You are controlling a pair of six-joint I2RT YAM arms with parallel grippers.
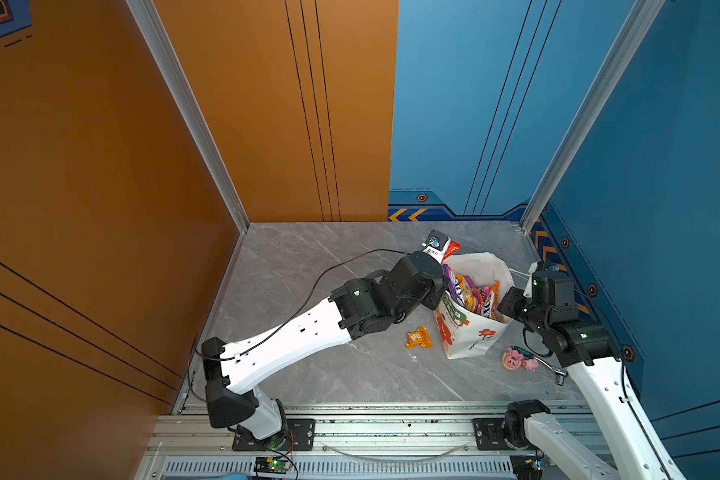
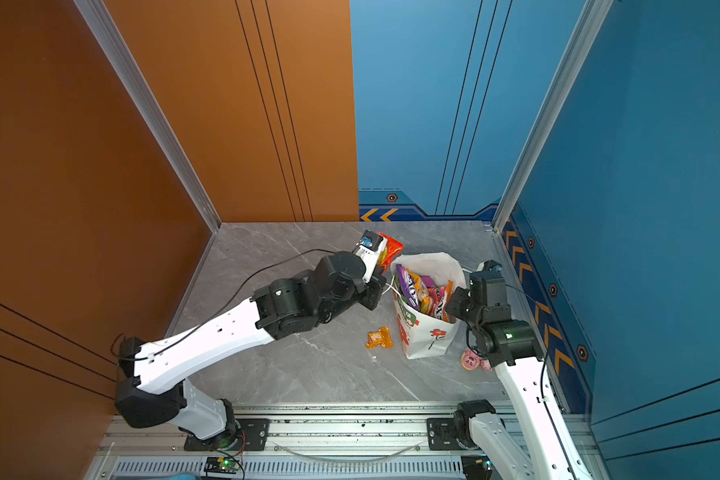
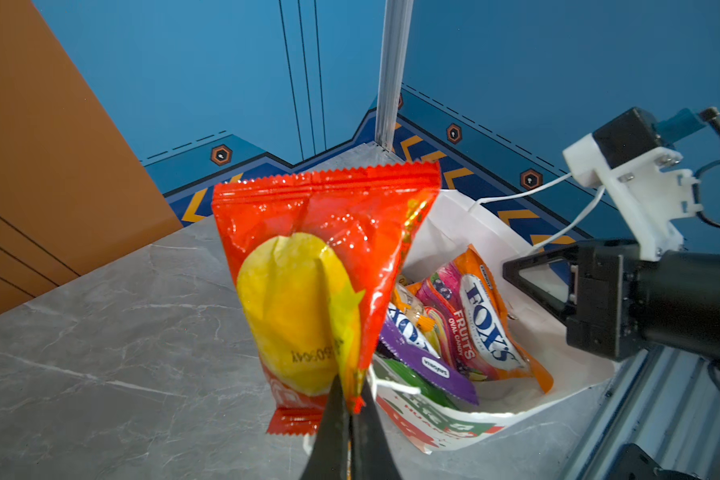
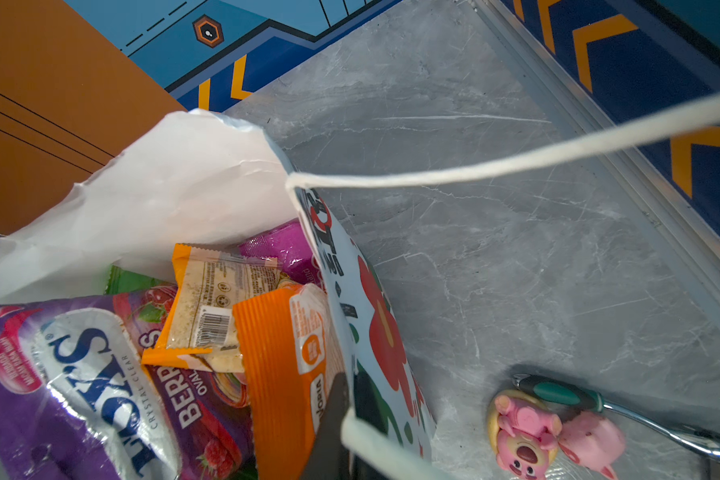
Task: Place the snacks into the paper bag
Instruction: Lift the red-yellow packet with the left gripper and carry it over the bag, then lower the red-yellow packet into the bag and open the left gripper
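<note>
**Packet may snag the rim**

My left gripper (image 3: 352, 409) pinches the red packet (image 3: 321, 257) by a corner, just far-left of the mouth of the paper bag (image 1: 461, 348). My right gripper (image 4: 350, 411) clamps the bag's right wall. I fear the packet swings and lands outside.

White arm links (image 1: 292, 336), black joints (image 1: 366, 307), dark fingers (image 3: 331, 432), black cable (image 1: 381, 249).
</note>
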